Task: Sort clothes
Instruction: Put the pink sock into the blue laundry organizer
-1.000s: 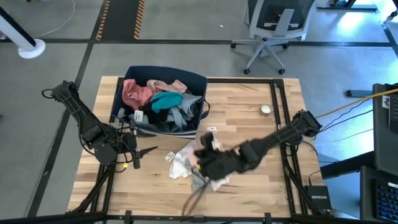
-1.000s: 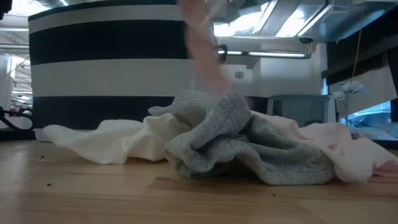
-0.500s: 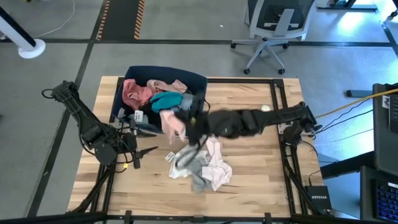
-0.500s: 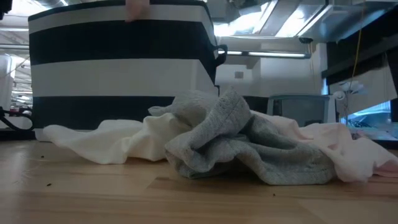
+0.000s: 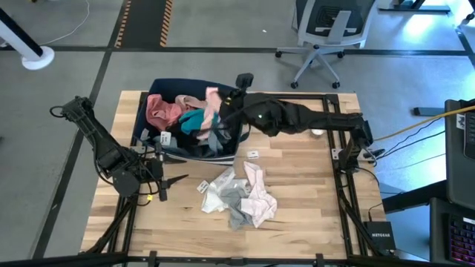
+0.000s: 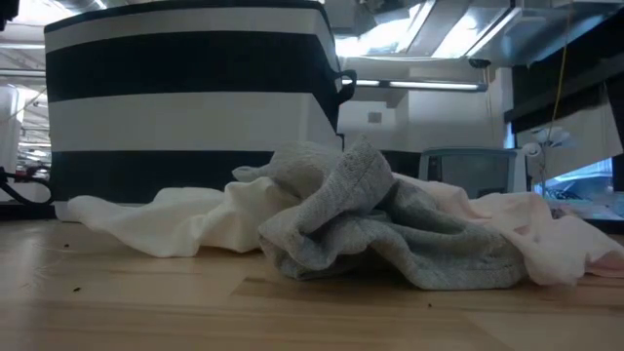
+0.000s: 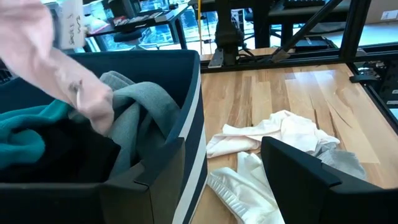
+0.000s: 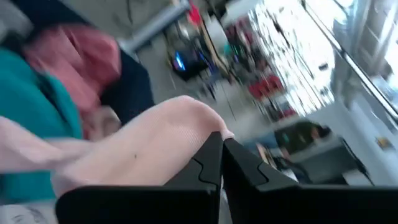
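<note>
My right gripper (image 5: 223,111) is above the navy bin with white stripes (image 5: 236,95), shut on a pale pink piece (image 5: 213,100), which also shows in the left wrist view (image 7: 68,74). The bin holds a pink piece (image 5: 159,111), a teal piece (image 5: 197,119) and grey cloth (image 5: 216,138). A pile of white, grey and pale pink pieces (image 5: 241,194) lies on the table in front of the bin. My left gripper (image 5: 172,185) is open and empty at the bin's near left corner. My right gripper (image 8: 221,142) pinches the pale pink piece between its two fingers at a bunched upper part (image 8: 196,134). The fingers come slanting from the table's right side. The cloth hangs slack below them over the bin, its lower end (image 7: 99,115) at the clothes inside.
The bin's striped wall (image 6: 185,97) stands behind the pile (image 6: 390,234) in the low view. A small round object (image 5: 317,130) lies at the table's far right. Bare wood shows to the right of the pile (image 5: 312,193). An office chair (image 5: 326,37) stands beyond the table.
My right gripper has risen from the pile and swung toward the table's far edge and left, ending over the bin. It stayed shut on the pale pink piece, which was pulled out of the pile, lifted clear and now hangs over the bin. The rest of the pile stays.
</note>
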Controlling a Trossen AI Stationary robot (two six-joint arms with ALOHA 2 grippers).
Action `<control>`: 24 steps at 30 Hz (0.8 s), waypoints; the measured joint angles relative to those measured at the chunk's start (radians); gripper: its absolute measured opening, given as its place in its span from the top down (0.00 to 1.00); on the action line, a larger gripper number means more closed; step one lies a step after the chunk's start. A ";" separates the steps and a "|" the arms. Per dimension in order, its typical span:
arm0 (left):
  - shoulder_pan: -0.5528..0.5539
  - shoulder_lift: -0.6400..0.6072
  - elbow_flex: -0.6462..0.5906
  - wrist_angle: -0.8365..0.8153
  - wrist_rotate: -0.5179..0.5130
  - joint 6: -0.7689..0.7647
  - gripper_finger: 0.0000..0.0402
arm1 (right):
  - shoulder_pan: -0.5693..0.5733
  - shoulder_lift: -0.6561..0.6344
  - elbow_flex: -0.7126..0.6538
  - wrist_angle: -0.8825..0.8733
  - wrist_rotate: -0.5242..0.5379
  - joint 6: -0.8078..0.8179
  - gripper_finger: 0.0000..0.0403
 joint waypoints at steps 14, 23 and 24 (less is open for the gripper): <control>0.000 0.000 0.000 -0.017 0.000 -0.006 0.48 | -0.044 0.000 0.000 -0.165 0.266 0.013 0.96; 0.000 0.000 0.000 -0.017 0.000 -0.007 0.48 | -0.044 0.000 0.000 -0.204 0.127 0.102 0.96; 0.000 0.000 0.000 -0.017 0.000 -0.007 0.48 | -0.044 0.000 0.000 -0.215 0.125 0.110 0.96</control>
